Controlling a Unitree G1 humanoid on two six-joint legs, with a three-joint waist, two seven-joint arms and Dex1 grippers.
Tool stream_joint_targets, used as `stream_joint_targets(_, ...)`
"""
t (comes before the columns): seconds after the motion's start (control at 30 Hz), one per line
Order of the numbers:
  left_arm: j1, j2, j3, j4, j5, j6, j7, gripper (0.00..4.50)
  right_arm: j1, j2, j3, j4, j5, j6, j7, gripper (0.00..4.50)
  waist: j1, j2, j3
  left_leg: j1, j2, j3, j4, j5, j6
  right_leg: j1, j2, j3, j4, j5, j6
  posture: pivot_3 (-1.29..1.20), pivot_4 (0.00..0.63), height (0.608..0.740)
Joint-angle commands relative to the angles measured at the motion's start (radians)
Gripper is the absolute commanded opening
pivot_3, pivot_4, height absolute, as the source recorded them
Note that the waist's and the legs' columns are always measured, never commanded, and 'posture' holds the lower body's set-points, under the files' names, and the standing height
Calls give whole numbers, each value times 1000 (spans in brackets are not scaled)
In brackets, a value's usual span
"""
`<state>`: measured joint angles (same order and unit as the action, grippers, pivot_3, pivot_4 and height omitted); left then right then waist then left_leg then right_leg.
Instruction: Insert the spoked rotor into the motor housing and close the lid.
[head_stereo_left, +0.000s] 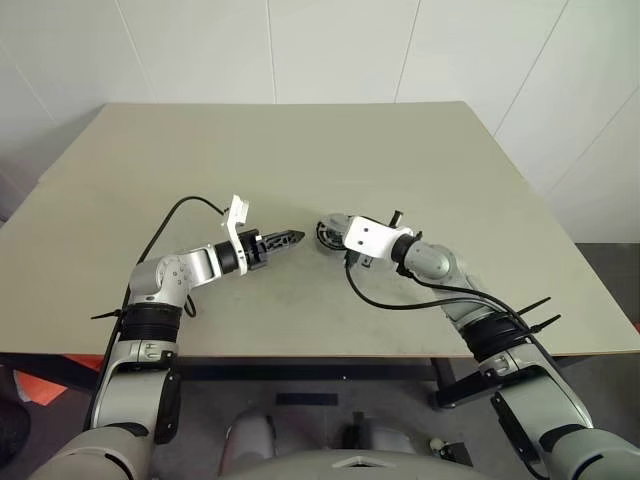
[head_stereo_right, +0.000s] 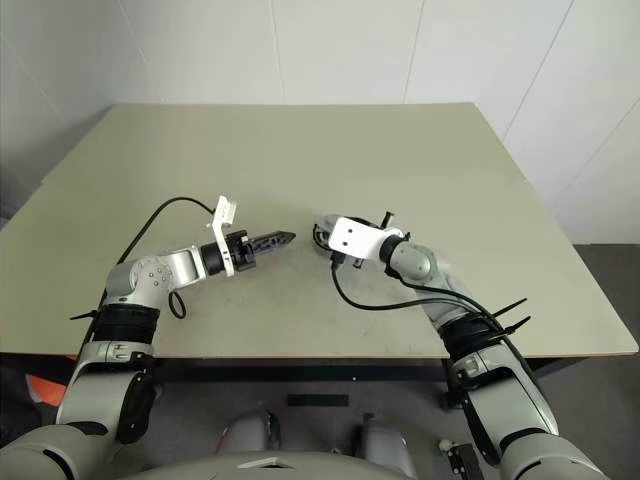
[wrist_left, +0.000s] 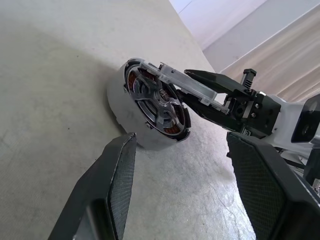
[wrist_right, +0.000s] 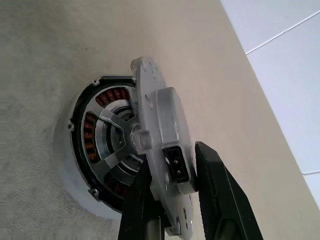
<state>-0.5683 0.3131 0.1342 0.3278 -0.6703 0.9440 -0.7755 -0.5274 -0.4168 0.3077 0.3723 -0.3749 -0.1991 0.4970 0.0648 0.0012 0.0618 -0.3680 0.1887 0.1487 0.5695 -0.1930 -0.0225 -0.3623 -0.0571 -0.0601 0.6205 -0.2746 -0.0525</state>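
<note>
Matte beige-grey table (head_stereo_left: 300, 140), bare apart from the work at its middle. White panelled wall (head_stereo_left: 300, 50) behind it, with thin seams. Strip of dark floor (head_stereo_left: 610, 270) past the table's right edge.

Motor housing (wrist_left: 122, 107) resting on the table about mid-surface, open face turned sideways, with a pale grey outer wall and coppery windings inside. Spoked rotor (wrist_left: 160, 102) already seated within the housing, silver spokes lying over the windings.

Lid (wrist_right: 160, 115) just beside the housing, tilted on edge by the rotor's hub. Pale grey disc, with a boxy connector block on the side that shows. Pinched between the two black fingers of the right gripper (wrist_right: 175, 185), clenched on its rim. Reaching in from the housing's right. Cannot tell whether touching the rotor or just clear of it.

Left gripper (wrist_left: 180, 140) near the housing on its left, pointing at it, fingers spread wide and grasping nothing. Apart from the housing wall, above the table.

Black cable (head_stereo_left: 400, 303) looping from the right wrist, down over the table on the near side of the housing.
</note>
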Motion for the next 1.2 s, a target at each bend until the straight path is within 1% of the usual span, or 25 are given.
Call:
stream_joint_targets(0.03, -26, 5, 12, -7, -2, -15, -9, 3028, 20, 8, 26, -53, 18, -4, 47, 1031, 2, 0, 0, 0, 0, 0, 1, 0, 0, 0, 0, 0, 1, 0, 0, 0, 0, 740)
stream_joint_targets(0.27, -31, 4, 14, -1, 3, -16, -11, 3028, 7, 57, 12, -104, 42, 47, 59, 1031, 0, 0, 0, 1, 0, 0, 2, 0, 0, 0, 0, 1, 3, 0, 0, 0, 0, 740)
stream_joint_targets(0.43, -25, 1, 16, -10, 1, -14, -6, 3028, -28, 101, 7, -90, 30, 61, 35, 1031, -2, 0, 0, 1, 1, 0, 3, 0, 1, -1, 0, 1, 3, 0, -1, 0, 0, 740)
stream_joint_targets(0.57, -16, 1, 20, -23, -4, -9, -1, 3028, -40, 105, -9, -59, 29, 60, 18, 1031, 5, 0, 0, 0, 1, 0, 4, 0, 1, -1, 0, 1, 4, 1, -1, 0, 0, 740)
stream_joint_targets(0.67, -9, 1, 21, -31, -5, -7, 1, 3028, -35, 97, -15, -52, 50, 56, 38, 1605, 9, 0, 0, 0, 1, 0, 6, 0, 1, 1, 0, 1, 4, 1, -1, 0, 0, 740)
stream_joint_targets(0.83, -6, -1, 23, -34, -4, -3, 4, 3028, -31, 88, -6, -35, 44, 89, 58, 3287, 10, 0, 0, -1, 1, 0, 8, 0, 1, 1, -1, 1, 4, 1, 0, 0, 0, 740)
stream_joint_targets(1.0, -10, -1, 23, -28, -2, -4, 3, 3028, -11, 90, -8, -49, 82, 106, 104, 3287, 10, 0, 0, -1, 1, 0, 8, 0, 1, 1, 0, 1, 4, 1, 0, 0, 0, 740)
stream_joint_targets(1.1, -10, -1, 22, -29, -2, -3, 3, 3028, 2, 116, -33, -89, 157, 173, 145, 3287, 11, 0, 0, -1, 1, 0, 8, 0, 1, 1, 0, 1, 4, 1, 0, 0, 0, 740)
stream_joint_targets(1.2, -12, 1, 21, -19, 2, -6, 2, 3028, -2, 151, -73, -154, 269, 282, 205, 3287, 11, 0, 0, -1, 1, 0, 8, 0, 2, 1, 0, 1, 4, 1, 0, 0, 0, 740)
